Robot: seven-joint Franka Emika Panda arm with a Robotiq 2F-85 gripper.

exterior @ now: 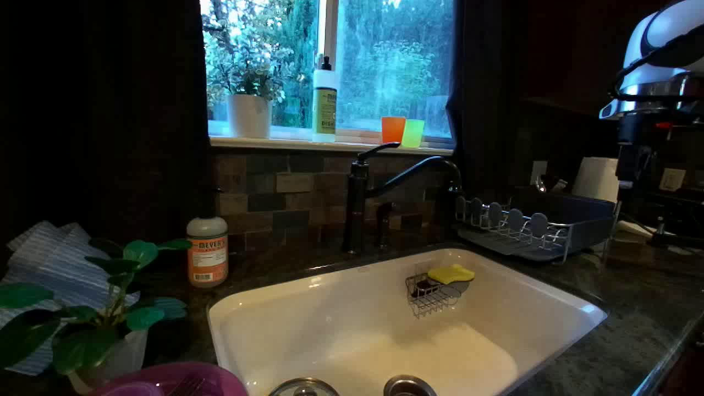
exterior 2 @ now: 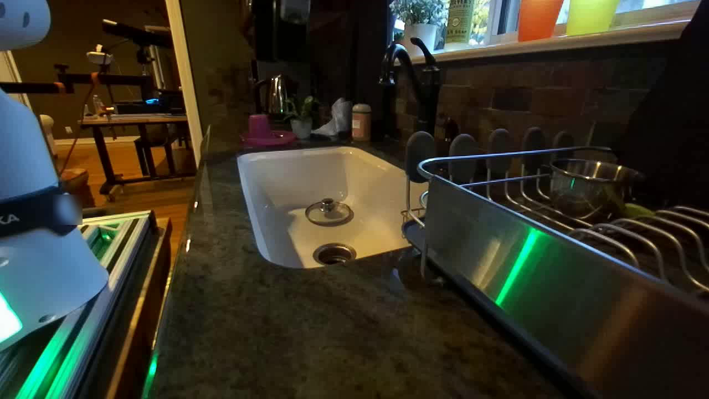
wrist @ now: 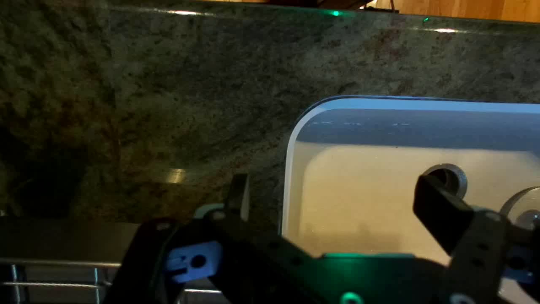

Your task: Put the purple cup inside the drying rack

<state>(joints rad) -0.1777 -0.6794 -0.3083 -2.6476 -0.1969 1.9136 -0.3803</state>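
Past the sink, at its end away from the drying rack, the purple cup seems to stand mouth-down on a plate. My gripper, spread wide and empty, hangs high at the sink's rack end. I should cross above the sink, descend straight with the cup centred, then squeeze lightly without dragging the plate.

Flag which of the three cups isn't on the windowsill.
The purple cup, set on the magenta dish beside the sink; the orange cup and yellow-green cup both stand on the windowsill.
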